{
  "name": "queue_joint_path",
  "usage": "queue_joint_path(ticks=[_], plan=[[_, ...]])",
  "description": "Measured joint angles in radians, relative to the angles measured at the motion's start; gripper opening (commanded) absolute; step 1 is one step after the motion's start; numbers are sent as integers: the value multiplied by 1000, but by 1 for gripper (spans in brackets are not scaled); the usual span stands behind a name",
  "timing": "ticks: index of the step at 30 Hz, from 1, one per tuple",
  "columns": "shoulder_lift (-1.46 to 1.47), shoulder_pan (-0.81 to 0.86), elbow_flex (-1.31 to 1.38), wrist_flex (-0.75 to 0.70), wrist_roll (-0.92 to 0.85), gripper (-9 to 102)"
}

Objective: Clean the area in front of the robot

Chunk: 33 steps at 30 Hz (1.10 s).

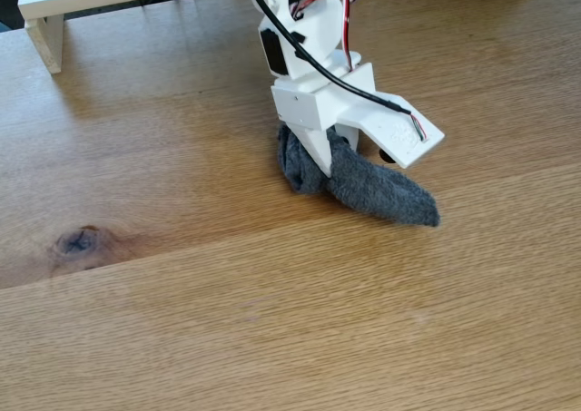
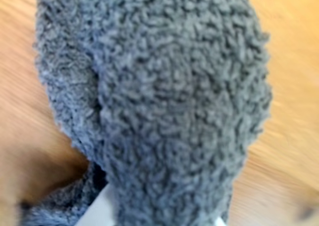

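Grey cloth [image 2: 169, 101] fills wrist view, fuzzy and close. Gripper [image 1: 320, 161] clamped on cloth [image 1: 372, 189], pressing it onto oak tabletop [image 1: 272, 320]; loose end trails right. Knot [image 1: 80, 241] well left.

We see warm, light-brown wood spreading across the fixed view, fine grain running left to right, and plank seams crossing the desk [image 1: 272, 338] at a slight slant. There's a dark knot [image 1: 80, 241] at the left, with a browner patch around it. Up in the top left corner we spot a pale wooden shelf [image 1: 54, 12], its board resting on a short upright leg, a dark gap beneath it. Soft daylight falls evenly, darker toward the top right. In the wrist view we catch blurred orange-brown wood at both edges.
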<state>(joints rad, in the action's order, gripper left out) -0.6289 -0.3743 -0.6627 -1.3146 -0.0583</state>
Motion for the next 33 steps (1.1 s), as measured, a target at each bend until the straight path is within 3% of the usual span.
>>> queue_joint_path(ticks=[3,6,11,16,21,27,33], plan=[[-78,61,0,34,-38,0],[-115,140,0,192,-75,0],[-89,252,-3,600,-141,0],[126,278,-3,1069,-230,0],[416,270,-3,1342,-275,0],[603,278,17,1517,-314,0],[661,313,41,1569,-374,0]])
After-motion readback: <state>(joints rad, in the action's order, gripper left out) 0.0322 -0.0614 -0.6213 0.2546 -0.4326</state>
